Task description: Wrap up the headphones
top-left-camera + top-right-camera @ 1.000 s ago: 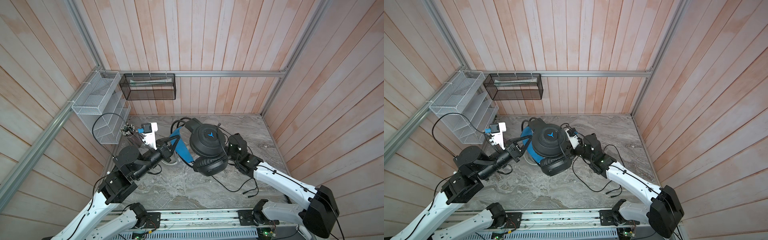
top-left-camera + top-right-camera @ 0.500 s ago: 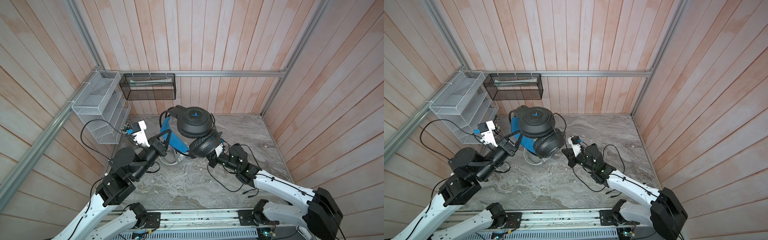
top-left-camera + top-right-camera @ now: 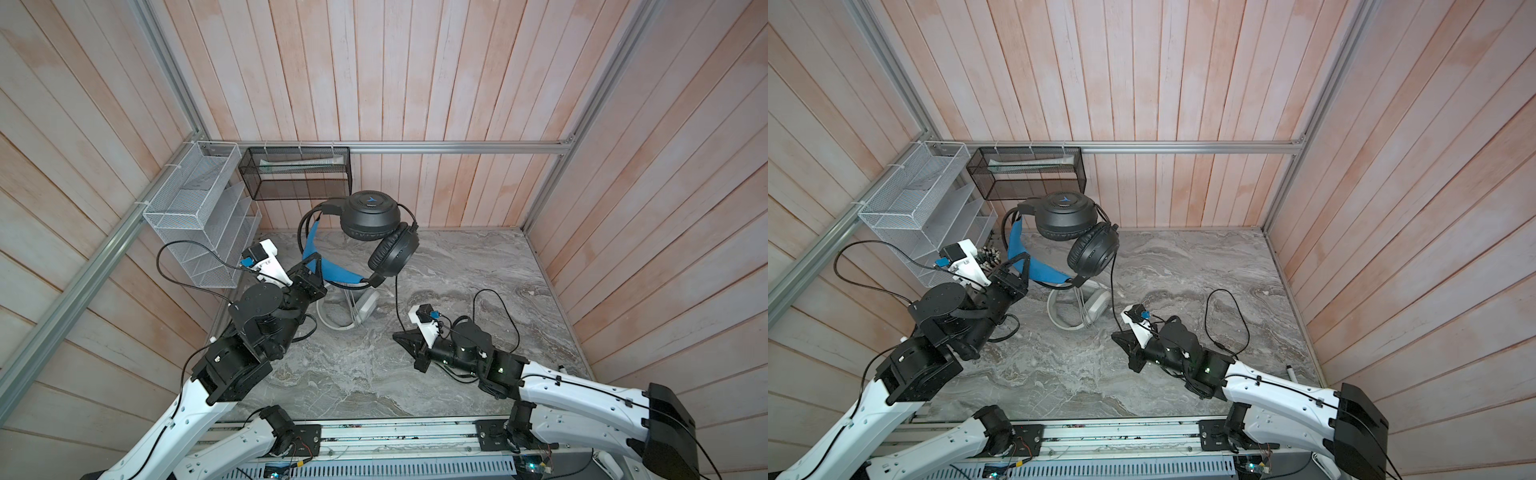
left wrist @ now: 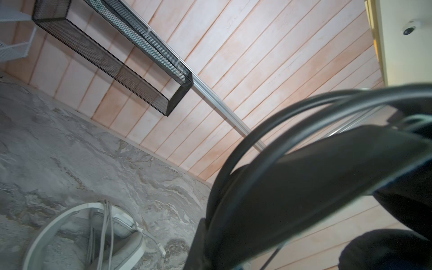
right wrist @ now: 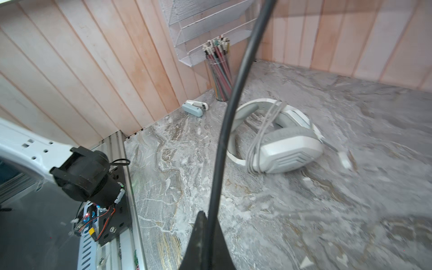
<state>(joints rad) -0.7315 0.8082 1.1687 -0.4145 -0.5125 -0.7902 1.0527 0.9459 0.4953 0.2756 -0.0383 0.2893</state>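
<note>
The black headphones (image 3: 371, 215) hang in the air near the back wall. My left gripper (image 3: 312, 271) is shut on their blue-lined headband (image 3: 1040, 270); in the left wrist view the dark headband (image 4: 304, 187) fills the frame beside my left gripper (image 4: 210, 252). Their black cable (image 3: 397, 299) drops from the lower ear cup to my right gripper (image 3: 401, 337), which is shut on it. The right wrist view shows the cable (image 5: 233, 105) running up out of my right gripper (image 5: 207, 224). The white headphones (image 5: 282, 145) lie on the table, their white cable wound round the headband.
A white mesh organiser (image 3: 199, 216) and a black mesh basket (image 3: 295, 174) hang on the walls at back left. A cup of pencils (image 5: 219, 77) and a small light-blue device (image 5: 195, 108) stand near the left wall. Slack black cable (image 3: 498, 316) loops on the marble table (image 3: 457, 257).
My left gripper has moved the black headphones back toward the rear wall. My right gripper has drawn away from the ear cups toward the front, and the cable now stretches between them.
</note>
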